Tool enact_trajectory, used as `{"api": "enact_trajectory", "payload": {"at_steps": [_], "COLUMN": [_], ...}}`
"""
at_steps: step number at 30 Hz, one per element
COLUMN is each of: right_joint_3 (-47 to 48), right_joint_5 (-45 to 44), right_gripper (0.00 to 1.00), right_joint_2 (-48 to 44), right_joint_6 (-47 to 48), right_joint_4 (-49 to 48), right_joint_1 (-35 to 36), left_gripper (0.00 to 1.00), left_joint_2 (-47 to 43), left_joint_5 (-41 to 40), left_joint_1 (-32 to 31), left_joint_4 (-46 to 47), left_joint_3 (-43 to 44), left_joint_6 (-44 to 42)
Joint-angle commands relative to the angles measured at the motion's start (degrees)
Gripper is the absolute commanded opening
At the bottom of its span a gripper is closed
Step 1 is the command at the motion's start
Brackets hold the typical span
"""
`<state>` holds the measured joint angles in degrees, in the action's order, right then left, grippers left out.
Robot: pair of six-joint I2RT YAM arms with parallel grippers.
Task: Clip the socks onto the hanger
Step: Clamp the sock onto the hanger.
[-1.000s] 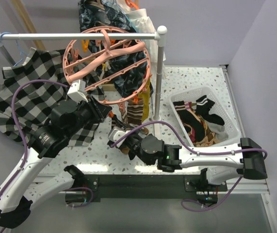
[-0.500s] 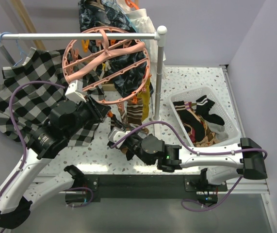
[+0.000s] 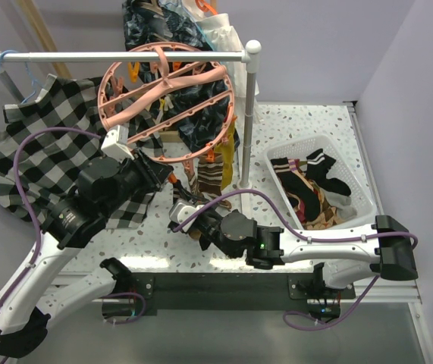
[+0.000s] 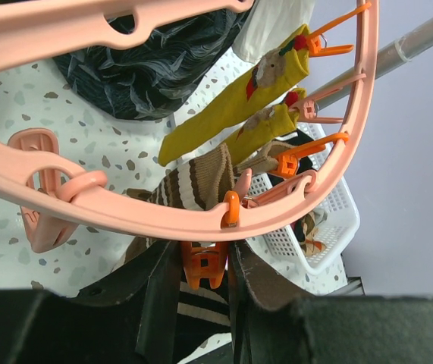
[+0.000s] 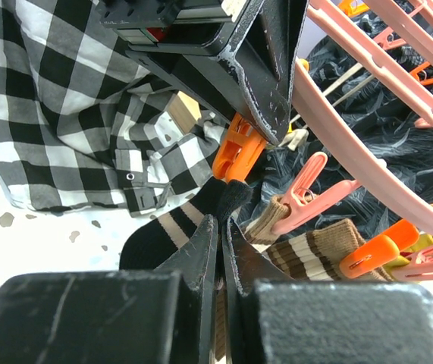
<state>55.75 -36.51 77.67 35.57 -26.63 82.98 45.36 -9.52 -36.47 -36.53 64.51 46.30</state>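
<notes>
The salmon-pink round hanger (image 3: pixel 227 95) hangs from the white rail. Mustard yellow socks (image 4: pixel 227 114) and a brown sock with cream stripes (image 4: pixel 197 178) hang clipped along its ring (image 4: pixel 125 220). My left gripper (image 4: pixel 201 258) is shut on an orange clip (image 4: pixel 203 267) that dangles just under the ring. My right gripper (image 5: pixel 221 221) is shut on a black sock with cream stripes (image 5: pixel 159 233), whose cuff reaches up to the mouth of that orange clip (image 5: pixel 239 149). In the top view both grippers meet under the hanger's near edge, left gripper (image 3: pixel 167 178) above right gripper (image 3: pixel 182 210).
A white basket (image 3: pixel 296 144) with more socks (image 3: pixel 307 178) stands at the right. A black-and-white checkered shirt (image 3: pixel 42 152) hangs at the left of the white rail (image 3: pixel 125 56). The rail's upright post (image 3: pixel 248 121) stands beside the hanger. A dark patterned garment (image 3: pixel 155 30) hangs behind.
</notes>
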Motion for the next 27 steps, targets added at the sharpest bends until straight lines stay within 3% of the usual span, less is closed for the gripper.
{"api": "enact_trajectory", "payload": {"at_steps": [1, 27], "right_joint_3": [-0.5, 1.6], "right_joint_5": [0.0, -0.8], "right_gripper": [0.00, 0.00], "right_joint_2": [-1.9, 0.5], "right_joint_6": [-1.9, 2.8], "right_joint_4": [-2.5, -8.7], "right_joint_1": [0.4, 0.3], "left_gripper": [0.00, 0.00], "left_joint_2": [0.1, 1.0], "left_joint_5": [-1.6, -0.7], "left_joint_1": [0.0, -0.1], "left_joint_4": [0.9, 0.0], "left_joint_3": [1.5, 1.5], "left_joint_6": [2.1, 2.7]}}
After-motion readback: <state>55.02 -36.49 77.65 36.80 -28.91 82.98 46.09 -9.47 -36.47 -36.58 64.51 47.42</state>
